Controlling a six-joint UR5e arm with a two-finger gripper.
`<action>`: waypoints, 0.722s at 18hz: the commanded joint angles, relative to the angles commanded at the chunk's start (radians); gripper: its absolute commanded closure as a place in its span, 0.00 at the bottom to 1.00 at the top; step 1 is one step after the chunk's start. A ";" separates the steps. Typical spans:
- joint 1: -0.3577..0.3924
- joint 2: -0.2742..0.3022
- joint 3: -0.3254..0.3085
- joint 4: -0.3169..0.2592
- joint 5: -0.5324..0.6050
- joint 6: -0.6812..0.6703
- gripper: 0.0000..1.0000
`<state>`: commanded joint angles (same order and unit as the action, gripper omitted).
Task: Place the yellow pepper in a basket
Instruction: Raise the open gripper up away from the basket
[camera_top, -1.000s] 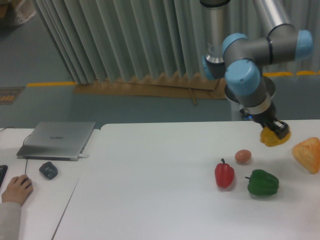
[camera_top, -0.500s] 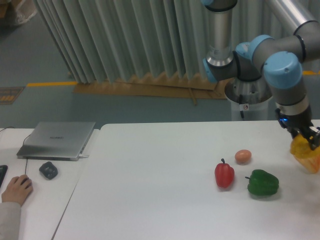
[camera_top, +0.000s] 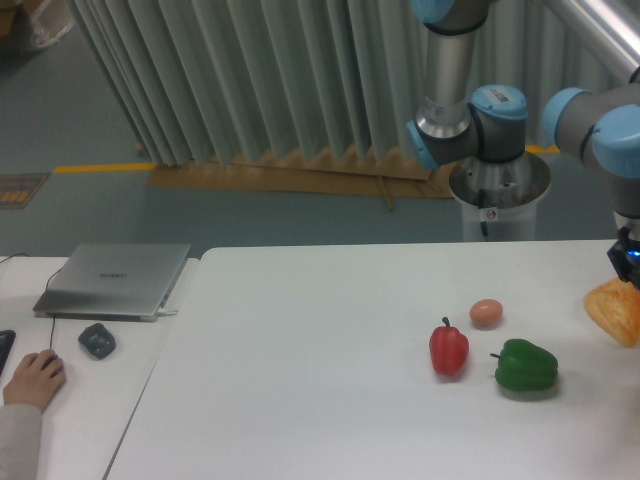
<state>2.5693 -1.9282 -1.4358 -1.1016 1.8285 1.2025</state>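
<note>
White table (camera_top: 320, 350), lower frame. Glossy red bell pepper (camera_top: 449, 348), dark green bell pepper (camera_top: 526, 366) and small pinkish-brown egg-like ball (camera_top: 486, 312) grouped right of centre; orange-tan lumpy bread-like piece (camera_top: 616, 312) at right edge. Grey-and-blue arm (camera_top: 600, 125) swung to far right, wrist cut off by frame edge. Jaws out of view, state unknown. Glossy yellow pepper nowhere visible, presumably carried off-frame toward an unseen basket.

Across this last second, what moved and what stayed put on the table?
The arm swung right, carrying the yellow pepper out of frame; now only its wrist shows at the right edge, gripper and pepper unseen. Red pepper, green pepper, egg-like ball, bread-like lump and laptop stayed put.
</note>
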 joint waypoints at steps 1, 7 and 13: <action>0.009 -0.003 0.002 0.006 0.000 0.020 0.48; 0.034 -0.057 0.061 0.032 0.000 0.054 0.48; 0.066 -0.120 0.086 0.109 0.002 0.101 0.48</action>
<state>2.6353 -2.0478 -1.3499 -0.9925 1.8300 1.3037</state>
